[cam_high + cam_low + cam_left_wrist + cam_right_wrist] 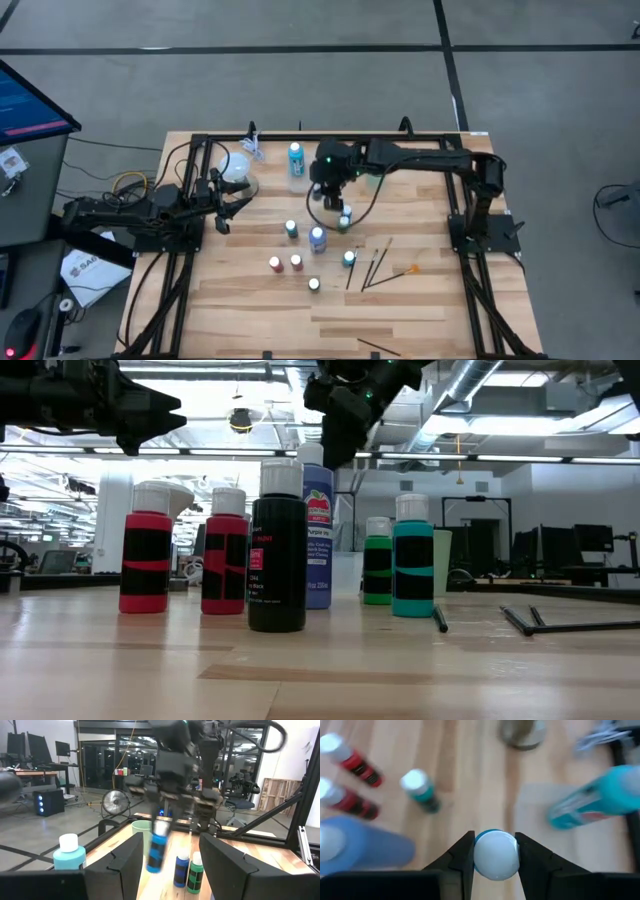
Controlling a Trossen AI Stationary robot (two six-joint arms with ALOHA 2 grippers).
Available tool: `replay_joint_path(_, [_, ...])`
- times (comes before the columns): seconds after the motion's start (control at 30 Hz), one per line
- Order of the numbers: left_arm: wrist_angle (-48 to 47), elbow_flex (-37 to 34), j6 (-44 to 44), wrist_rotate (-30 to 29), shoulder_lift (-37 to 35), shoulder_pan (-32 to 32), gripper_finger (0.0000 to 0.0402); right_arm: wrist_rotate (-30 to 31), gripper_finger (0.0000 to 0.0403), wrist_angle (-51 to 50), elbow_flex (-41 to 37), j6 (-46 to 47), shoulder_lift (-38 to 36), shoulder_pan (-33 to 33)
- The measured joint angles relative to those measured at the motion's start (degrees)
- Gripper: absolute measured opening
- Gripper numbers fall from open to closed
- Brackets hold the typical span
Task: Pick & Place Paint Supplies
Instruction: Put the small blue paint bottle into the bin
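The right pincer (494, 854) held a small, light, rigid blue plastic paint bottle (158, 851) by its smooth white cap (495, 855); it probably could swing.

Landmark, the tall bottle (317, 238) mid-table: two bottles (285, 263) lie nearer the front edge leftward, the brushes (377, 266) rightward, the cup (372, 176) behind, a light-capped bottle (295, 160) farther behind-left
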Motion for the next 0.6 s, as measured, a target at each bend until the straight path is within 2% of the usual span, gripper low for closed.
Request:
replay_joint_path(0.37, [0.07, 0.02, 0.0, 0.0, 0.0, 0.0, 0.0177, 0.04, 0.0108, 3.46, 2.43, 0.92, 0.92, -7.31])
replay_joint_path(0.6, [0.2, 0.02, 0.02, -0.01, 0.0, 0.02, 0.0177, -0.67, 0.0108, 8.32, 3.33, 0.7, 6.24, -9.32])
